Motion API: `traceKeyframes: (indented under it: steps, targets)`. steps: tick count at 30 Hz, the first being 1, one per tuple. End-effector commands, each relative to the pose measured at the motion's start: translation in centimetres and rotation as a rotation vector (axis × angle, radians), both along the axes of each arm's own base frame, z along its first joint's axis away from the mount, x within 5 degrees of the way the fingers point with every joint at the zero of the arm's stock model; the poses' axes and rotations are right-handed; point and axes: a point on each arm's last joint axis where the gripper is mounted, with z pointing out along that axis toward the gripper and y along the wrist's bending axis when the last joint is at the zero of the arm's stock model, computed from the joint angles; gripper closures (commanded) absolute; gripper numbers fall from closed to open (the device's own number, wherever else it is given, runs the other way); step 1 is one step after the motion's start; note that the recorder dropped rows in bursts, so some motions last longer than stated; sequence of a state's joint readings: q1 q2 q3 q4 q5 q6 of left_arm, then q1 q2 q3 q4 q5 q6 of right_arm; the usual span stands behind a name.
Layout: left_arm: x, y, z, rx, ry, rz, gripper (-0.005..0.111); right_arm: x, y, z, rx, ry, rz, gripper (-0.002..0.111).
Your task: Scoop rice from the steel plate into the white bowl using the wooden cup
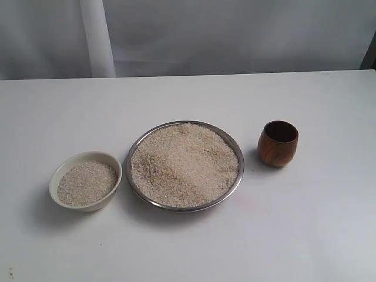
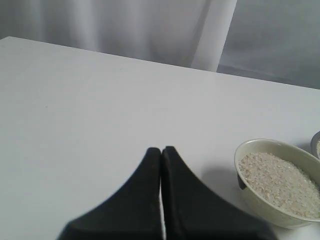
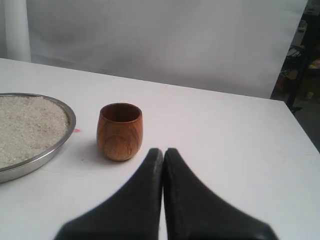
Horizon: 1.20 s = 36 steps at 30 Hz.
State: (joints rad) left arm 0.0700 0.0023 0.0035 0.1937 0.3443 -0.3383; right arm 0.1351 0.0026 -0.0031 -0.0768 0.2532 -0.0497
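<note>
Grip plan: rounded reddish-brown wooden cup [image 3: 120,131] looks light, stiff, slick; I'd pinch its rim wall. My right end effector [image 3: 163,151] is closed, empty.

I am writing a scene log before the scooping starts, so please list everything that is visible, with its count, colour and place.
Wide shallow round steel plate: one, shiny silver, middle of the table.
Small raw grains of rice: two portions, pale beige; one fills the plate, one lies in the bowl.
Small round ceramic white bowl: one, cream-white, close beside the plate, left-arm side.
Small rounded wooden cup: one, reddish-brown, upright, apart from the plate, right-arm side.
Flat table: one, white.
Plain curtain: one, pale grey, behind the table.
Black left gripper: one, shut, empty.
Black right gripper: one, shut, empty.
</note>
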Motion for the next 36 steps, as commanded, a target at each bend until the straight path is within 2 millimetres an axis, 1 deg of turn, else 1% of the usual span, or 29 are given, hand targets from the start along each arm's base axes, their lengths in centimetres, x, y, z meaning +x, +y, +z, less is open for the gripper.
traceKeyframes:
  steps: [1,17,21,24,26,27,29,30,34,35,36]
  targets:
    - [0.0,0.0,0.2,0.003,-0.012,-0.001,0.107,0.0,0.0,-0.1,0.008,0.001,-0.006,0.108]
    - [0.0,0.0,0.2,0.003,-0.012,-0.001,0.107,0.0,0.0,-0.1,0.008,0.001,-0.006,0.108]
    - [0.0,0.0,0.2,0.003,-0.012,-0.001,0.107,0.0,0.2,-0.1,0.101,0.013,0.002,0.108]
    - [0.0,0.0,0.2,0.003,-0.012,-0.001,0.107,-0.1,0.2,-0.2,0.123,0.024,0.004,0.108]
    - [0.0,0.0,0.2,0.003,-0.012,-0.001,0.107,-0.3,0.2,1.6,0.126,0.0,0.007,0.108]
    - [0.0,0.0,0.2,0.003,-0.012,-0.001,0.107,-0.4,0.2,2.8,0.125,0.008,0.008,0.108]
    - [0.0,0.0,0.2,0.003,-0.012,-0.001,0.107,-0.1,0.3,4.6,0.123,0.022,0.008,0.108]
    - [0.0,0.0,0.2,0.003,-0.012,-0.001,0.107,0.7,0.4,7.0,0.121,0.037,0.008,0.108]
    - [0.0,0.0,0.2,0.003,-0.012,-0.001,0.107,3.8,0.8,11.8,0.115,0.081,0.005,0.108]
    - [0.0,0.0,0.2,0.003,-0.012,-0.001,0.107,5.5,1.0,13.4,0.113,0.102,0.004,0.108]
    - [0.0,0.0,0.2,0.003,-0.012,-0.001,0.107,7.3,1.2,14.6,0.11,0.126,0.002,0.108]
